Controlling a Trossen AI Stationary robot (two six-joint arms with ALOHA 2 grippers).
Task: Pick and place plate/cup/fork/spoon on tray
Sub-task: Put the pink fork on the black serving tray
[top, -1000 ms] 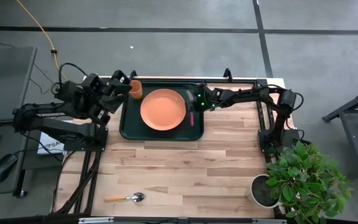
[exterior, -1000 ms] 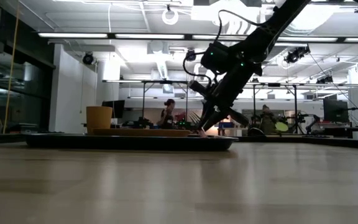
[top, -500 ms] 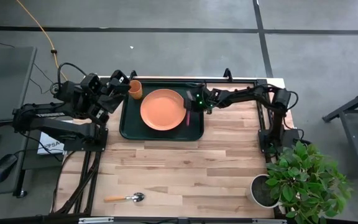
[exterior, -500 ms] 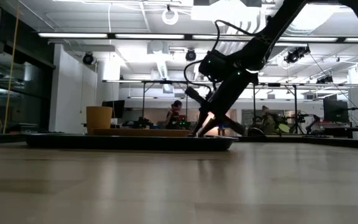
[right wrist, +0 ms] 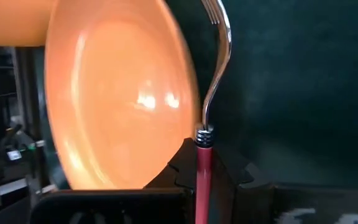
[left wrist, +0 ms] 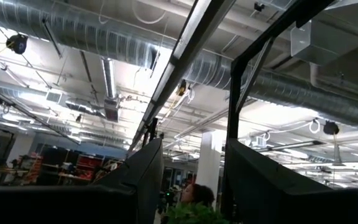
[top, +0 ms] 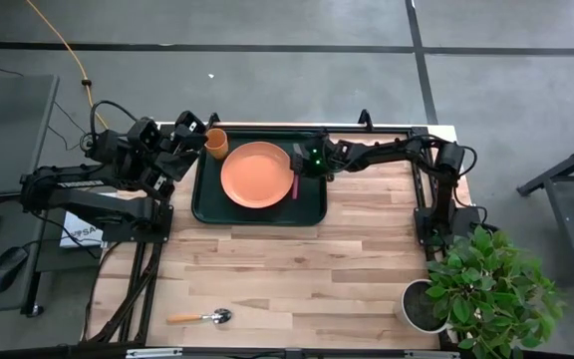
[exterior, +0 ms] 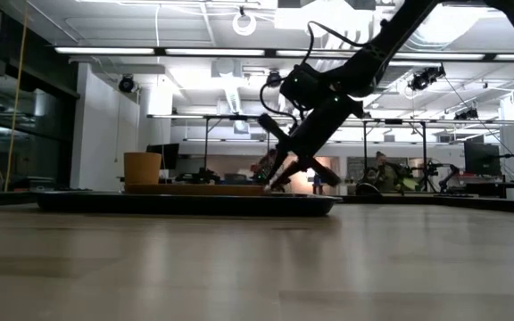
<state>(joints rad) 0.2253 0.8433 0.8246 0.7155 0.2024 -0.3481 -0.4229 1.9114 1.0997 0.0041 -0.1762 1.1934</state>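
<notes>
Tray (top: 203,189): I see it at the far edge of the table (top: 297,269), dark green, flat. I use it as my landmark.

Plate (top: 257,176): orange, resting in the middle of the tray. In my right wrist view its rim (right wrist: 188,99) runs just beside the fork's metal neck; I cannot tell whether they touch.

Cup (top: 216,144): orange, upright in the tray's far left corner, beside the plate.

Fork (right wrist: 209,93): pink handle, silver tines. It sits over the right part of the tray, just off the plate's right edge, tines pointing away from the wrist camera. From above the pink handle (top: 294,184) and part of the silver head show.

Right gripper (top: 300,168): reaches in from the right over the tray's right side, jaws clamped on the fork's pink handle. In the low view (exterior: 275,178) it slants down to the tray's right end, tip close to the tray floor.

Left gripper (top: 195,130): hangs just outside the tray's far left corner, near the cup. Its camera looks up at the ceiling; the two dark fingers (left wrist: 135,177) stand apart with nothing between them.

Spoon (top: 199,317): orange-tan handle, metal bowl, lying on the table's near edge, well apart from the tray.

Potted plant (top: 486,289): at the table's near right corner, well apart from the tray.
</notes>
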